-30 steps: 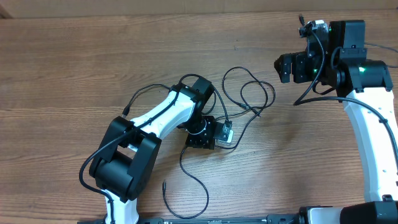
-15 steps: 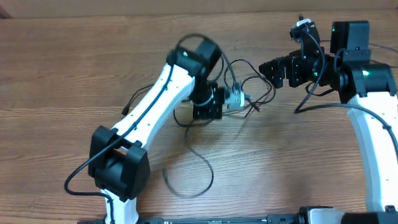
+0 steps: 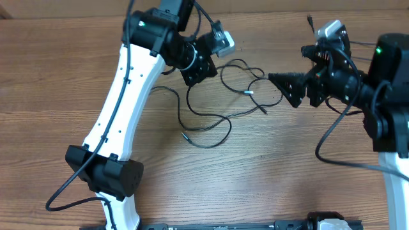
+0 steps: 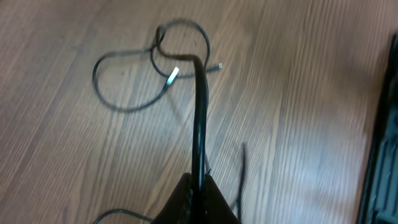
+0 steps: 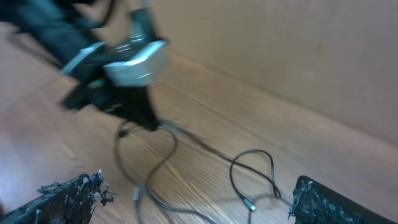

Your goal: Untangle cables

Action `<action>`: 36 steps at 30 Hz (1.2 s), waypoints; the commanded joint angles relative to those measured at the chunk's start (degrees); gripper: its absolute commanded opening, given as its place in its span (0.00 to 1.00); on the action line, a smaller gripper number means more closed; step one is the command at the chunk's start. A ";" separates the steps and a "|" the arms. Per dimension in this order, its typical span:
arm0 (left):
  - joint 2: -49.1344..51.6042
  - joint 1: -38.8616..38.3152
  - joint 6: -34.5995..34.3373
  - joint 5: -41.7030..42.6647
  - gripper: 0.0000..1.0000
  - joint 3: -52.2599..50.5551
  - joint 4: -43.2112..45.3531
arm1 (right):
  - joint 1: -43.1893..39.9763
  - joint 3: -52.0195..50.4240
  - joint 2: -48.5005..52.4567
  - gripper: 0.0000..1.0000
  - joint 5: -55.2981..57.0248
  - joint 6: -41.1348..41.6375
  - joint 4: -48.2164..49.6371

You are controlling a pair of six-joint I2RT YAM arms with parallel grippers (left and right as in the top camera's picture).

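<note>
Left gripper (image 4: 199, 186), clamped on one cable, just swung up and away, stretching the cables (image 3: 217, 116) out below it. Right gripper (image 3: 282, 87), spread wide, moved in. Knot's loosening, I'd say.

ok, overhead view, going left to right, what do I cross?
Left arm → left gripper, shut → cables, the loops to its right → right gripper, open → right arm.
</note>
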 commanded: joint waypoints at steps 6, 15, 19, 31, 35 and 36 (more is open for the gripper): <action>-0.90 0.00 -10.10 17.46 0.04 6.03 -0.17 | -0.04 0.22 -2.51 1.00 -13.29 -6.51 0.20; -0.90 -0.11 -24.92 33.81 0.04 8.92 8.22 | -0.04 0.22 -2.47 1.00 -13.64 -6.82 3.54; -0.87 -1.42 -29.62 34.73 0.04 8.90 11.23 | -0.02 0.22 -1.90 1.00 -13.44 -6.82 6.36; -0.87 -7.65 -29.59 34.25 0.04 8.90 11.65 | -0.04 0.22 1.31 1.00 -13.42 -10.84 9.90; -0.87 -7.87 -32.24 34.16 0.04 8.90 14.73 | 0.50 0.20 2.64 1.00 -13.42 -10.84 9.31; -0.87 -7.87 -33.53 34.16 0.04 8.90 15.74 | 0.87 0.17 2.93 1.00 -13.40 -10.86 9.33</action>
